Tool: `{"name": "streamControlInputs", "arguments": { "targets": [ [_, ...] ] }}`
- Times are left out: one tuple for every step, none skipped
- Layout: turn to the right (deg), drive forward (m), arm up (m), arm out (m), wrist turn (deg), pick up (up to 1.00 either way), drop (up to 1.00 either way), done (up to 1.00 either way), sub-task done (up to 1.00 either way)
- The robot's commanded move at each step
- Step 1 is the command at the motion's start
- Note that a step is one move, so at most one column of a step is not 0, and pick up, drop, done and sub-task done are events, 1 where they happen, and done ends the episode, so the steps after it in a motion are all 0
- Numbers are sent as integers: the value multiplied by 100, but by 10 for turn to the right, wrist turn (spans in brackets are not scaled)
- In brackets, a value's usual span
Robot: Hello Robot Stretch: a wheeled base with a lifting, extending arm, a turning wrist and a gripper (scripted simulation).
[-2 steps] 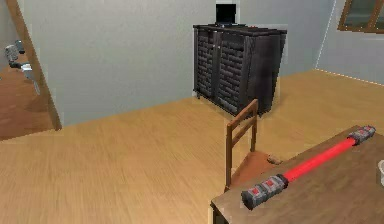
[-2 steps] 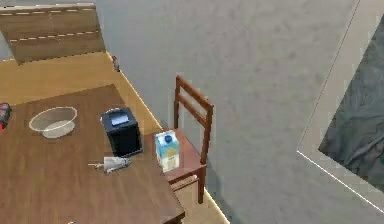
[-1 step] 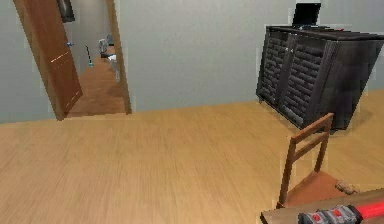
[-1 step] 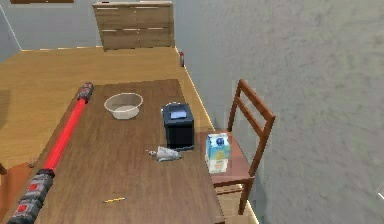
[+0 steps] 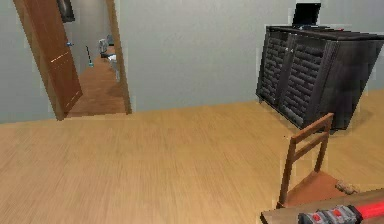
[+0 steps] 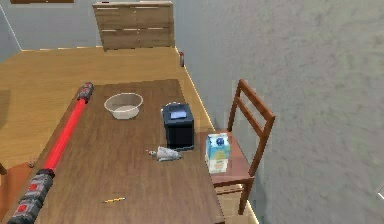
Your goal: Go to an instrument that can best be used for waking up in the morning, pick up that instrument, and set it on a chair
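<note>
A small black boxy thing with a small pale-blue panel on its top, like an alarm clock, stands near the right edge of a brown wooden table [image 6: 120, 175] in the arm side view. Just beyond that edge is a wooden chair [image 6: 250, 118], and a small blue and white carton [image 6: 218, 152] stands on its seat. The forward view has a wooden chair [image 5: 308, 152] at its lower right, next to a table corner [image 5: 290, 215].
On the table lie a long red bat [image 6: 62, 140], a pale bowl [image 6: 124, 104], a small grey object [image 6: 166, 154] and a pencil [image 6: 114, 200]. A wooden dresser [image 6: 134, 24] stands far back. The forward view has an open door [image 5: 52, 55] and a dark cabinet [image 5: 315, 75].
</note>
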Motion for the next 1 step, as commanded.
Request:
{"name": "streamControlInputs", "arguments": {
  "targets": [
    [0, 0, 32, 0, 0, 0, 0, 0, 0]
  ]
}}
